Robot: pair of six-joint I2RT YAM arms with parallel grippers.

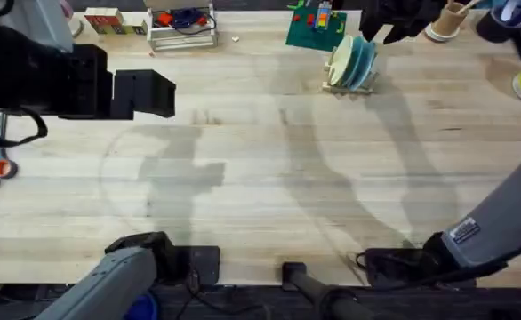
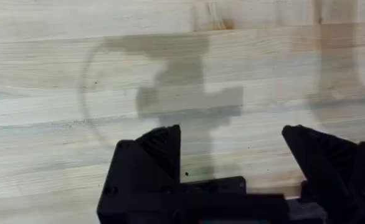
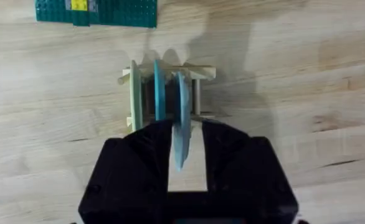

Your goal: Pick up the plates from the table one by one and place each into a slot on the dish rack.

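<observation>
- Left pincer [image 2: 232, 152]: matte black all over, two blocky fingers [image 2: 154, 152] with angled, faceted tips, set on a flat black crossbar.
- A tiny green glint sits on that crossbar, just behind the gap between the fingers.
- Right pincer [image 3: 187, 146]: same matte black, two thick wedge-shaped fingers [image 3: 142, 155] rising from a wide, rounded black housing.
- From overhead, the right arm [image 1: 496, 227] wears a grey sleeve-like cover carrying a small white label with dark print.
- Behind it, a black base block trailing thin black cables.
- The left arm [image 1: 109, 280] shows a grey link too, joined to black housings.
</observation>
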